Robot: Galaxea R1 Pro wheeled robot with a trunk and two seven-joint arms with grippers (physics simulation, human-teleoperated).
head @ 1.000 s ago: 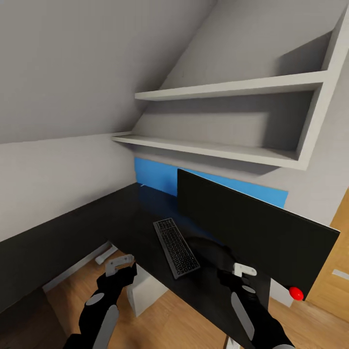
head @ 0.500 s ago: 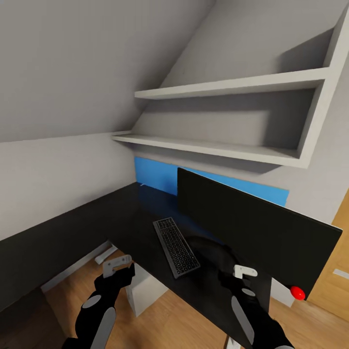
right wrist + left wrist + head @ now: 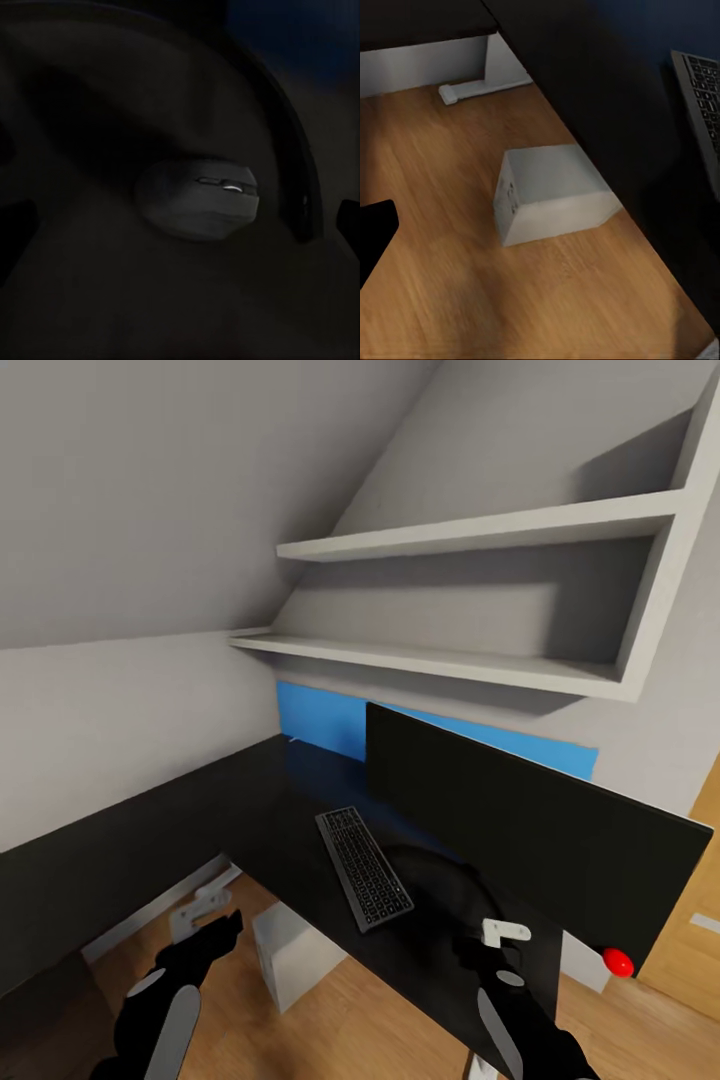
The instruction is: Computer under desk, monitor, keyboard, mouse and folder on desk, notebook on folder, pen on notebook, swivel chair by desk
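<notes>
The black desk (image 3: pixel 250 810) carries the wide black monitor (image 3: pixel 520 840) and, in front of its left end, the dark keyboard (image 3: pixel 365 868). The white computer (image 3: pixel 290 955) stands on the floor at the desk's edge, partly under it; it is also in the left wrist view (image 3: pixel 551 195), with the keyboard's end (image 3: pixel 701 90) beyond it. My left gripper (image 3: pixel 205 908) hangs open above the floor, left of the computer. My right gripper (image 3: pixel 500 935) is open over the desk's front. Its wrist view has the dark mouse (image 3: pixel 199 199) lying between the fingers beside the monitor's round base.
Two white wall shelves (image 3: pixel 450 660) hang above the desk under the sloped ceiling. A white bar (image 3: pixel 215 885) lies on the wood floor under the desk. A small red ball (image 3: pixel 620 962) sits by the monitor's lower right corner. A wooden panel (image 3: pixel 700 920) stands far right.
My left arm has dropped and swung left, away from the computer and the desk's edge. The right gripper has sunk slightly. Nothing on the desk has moved.
</notes>
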